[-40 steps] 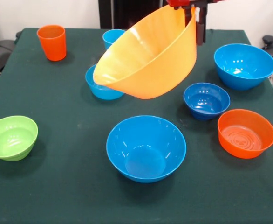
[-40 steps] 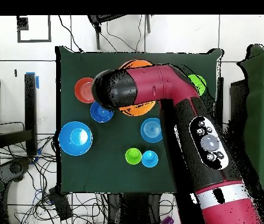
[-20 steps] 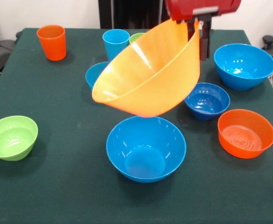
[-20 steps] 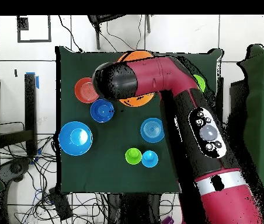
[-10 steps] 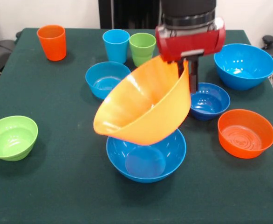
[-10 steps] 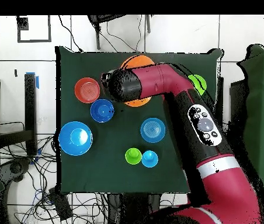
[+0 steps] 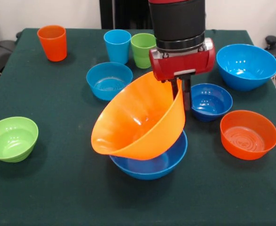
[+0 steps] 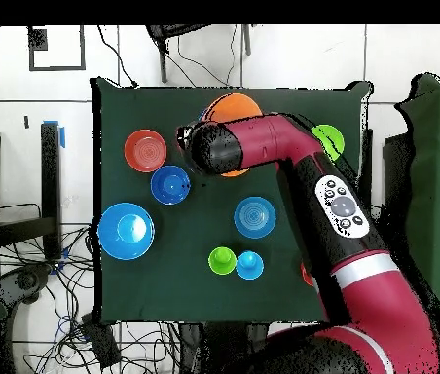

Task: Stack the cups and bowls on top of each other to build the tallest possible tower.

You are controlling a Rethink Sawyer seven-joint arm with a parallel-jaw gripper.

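Observation:
My gripper (image 7: 182, 93) is shut on the far rim of the very large yellow-orange bowl (image 7: 135, 120), which tilts with its mouth facing left. Its base sits down inside a large bright blue bowl (image 7: 168, 159) near the table's middle, so the two form a low tower. In the overhead view the arm covers most of the yellow-orange bowl (image 8: 232, 105). The orange cup (image 7: 52, 42), light blue cup (image 7: 117, 45) and lime green cup (image 7: 143, 49) stand upright along the far side.
Single bowls stand around the pile: medium light blue (image 7: 109, 80), small dark blue (image 7: 209, 101), orange (image 7: 248, 134), a second large bright blue (image 7: 247, 66) and lime green (image 7: 12, 138). The dark blue bowl is closest to my gripper.
My gripper came almost straight down with the yellow-orange bowl. The bowl's base went into the large blue bowl.

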